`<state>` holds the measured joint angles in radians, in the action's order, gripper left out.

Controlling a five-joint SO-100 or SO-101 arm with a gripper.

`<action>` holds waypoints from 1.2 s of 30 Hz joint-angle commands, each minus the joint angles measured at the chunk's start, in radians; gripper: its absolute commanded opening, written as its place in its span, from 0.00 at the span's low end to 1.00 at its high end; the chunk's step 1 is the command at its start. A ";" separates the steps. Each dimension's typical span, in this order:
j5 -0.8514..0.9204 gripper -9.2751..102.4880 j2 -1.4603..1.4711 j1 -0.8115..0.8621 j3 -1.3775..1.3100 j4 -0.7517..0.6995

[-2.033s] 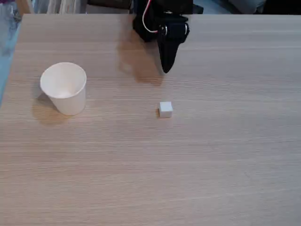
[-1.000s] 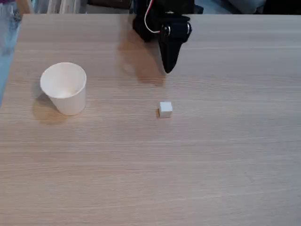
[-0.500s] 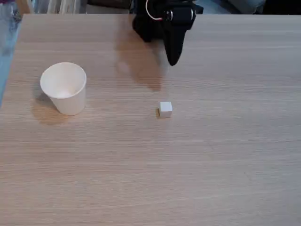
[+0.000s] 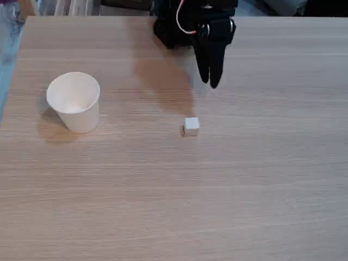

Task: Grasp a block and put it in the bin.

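In the fixed view a tiny white block point(image 4: 191, 126) lies on the wooden table near the middle. The bin, a white paper cup point(image 4: 74, 101), stands upright at the left with its mouth facing up. My black gripper point(image 4: 210, 84) hangs at the far middle of the table, pointing down toward the near side. It is above and slightly right of the block, well apart from it. Its two fingertips point(image 4: 214, 85) show a narrow gap between them, with nothing held.
The arm's black base point(image 4: 169, 27) with a pink-white cable sits at the table's far edge. The light wooden table point(image 4: 217, 190) stretches wide around the block and the cup. Its left edge runs close to the cup.
The gripper has swung to the right and come forward toward the block, and its fingers have parted slightly. Block and cup have not moved.
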<state>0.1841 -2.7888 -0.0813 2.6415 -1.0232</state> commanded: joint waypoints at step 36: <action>-0.110 0.33 0.707 0.058 -0.328 0.219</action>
<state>0.0706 -2.1169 -0.0322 2.3731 -0.8084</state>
